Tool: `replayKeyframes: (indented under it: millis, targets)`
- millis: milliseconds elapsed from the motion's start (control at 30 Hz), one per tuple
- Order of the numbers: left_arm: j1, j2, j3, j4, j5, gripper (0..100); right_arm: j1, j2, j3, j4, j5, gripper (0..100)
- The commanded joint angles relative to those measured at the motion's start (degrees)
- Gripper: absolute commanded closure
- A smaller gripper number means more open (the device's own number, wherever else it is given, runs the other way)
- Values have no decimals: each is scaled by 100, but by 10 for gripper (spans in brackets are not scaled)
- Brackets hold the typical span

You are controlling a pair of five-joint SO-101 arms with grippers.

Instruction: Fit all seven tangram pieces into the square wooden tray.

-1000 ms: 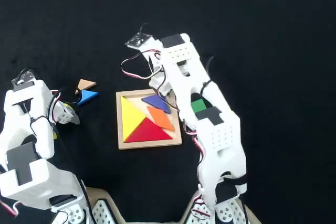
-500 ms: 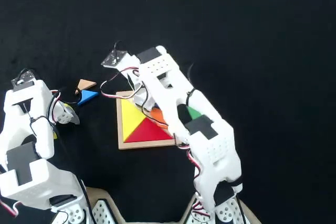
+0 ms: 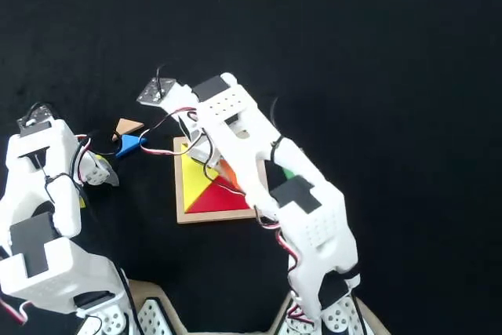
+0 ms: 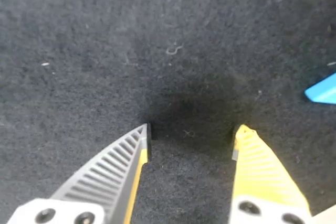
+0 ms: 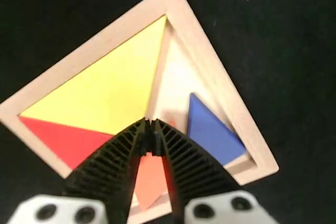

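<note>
The square wooden tray (image 5: 210, 61) holds a yellow triangle (image 5: 105, 93), a red triangle (image 5: 63, 140), a blue triangle (image 5: 210, 129) and an orange piece (image 5: 149, 177). My right gripper (image 5: 151, 127) is shut above the tray's middle, with nothing seen between its fingers. From above, the right arm (image 3: 235, 127) covers much of the tray (image 3: 179, 194). A green piece (image 3: 289, 172) peeks out beside the arm. A tan triangle (image 3: 129, 126) and a blue triangle (image 3: 129, 144) lie on the cloth left of the tray. My left gripper (image 4: 194, 132) is open over bare cloth, the blue triangle (image 4: 323, 90) off to one side.
A black cloth covers the table, with wide free room at the back and right. The left arm (image 3: 39, 170) stands at the left edge, close to the two loose triangles. Cables hang from the right arm over the tray's far-left corner.
The right arm has swung left across the tray, now hiding its blue triangle and most of the orange piece from above. The left arm has kept still.
</note>
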Motion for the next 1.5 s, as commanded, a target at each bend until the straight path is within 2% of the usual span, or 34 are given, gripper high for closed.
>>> replayKeyframes:
  millis: [0,467,733,933,1067,1233,1333,1467]
  targets:
    - [207,18,31,-97,-26,737,149,40,-189,-141,-18,988]
    - [207,18,31,-88,-26,737,1169,57,-189,26,79,988]
    - [207,18,31,-88,-26,737,1204,-4,-277,519,281,988]
    - [207,18,31,-97,-26,737,1257,-1323,-207,747,-141,988]
    - [207,18,31,-105,-26,737,1521,-2967,593,457,-484,988]
    - [189,18,22,-123,-26,737,2004,-4769,2818,-1029,-721,987]
    - [189,18,22,-123,-26,737,2110,-5218,3899,-1538,-765,984]
    - [189,18,22,-123,-18,737,2189,-5147,4286,-1477,-782,983]
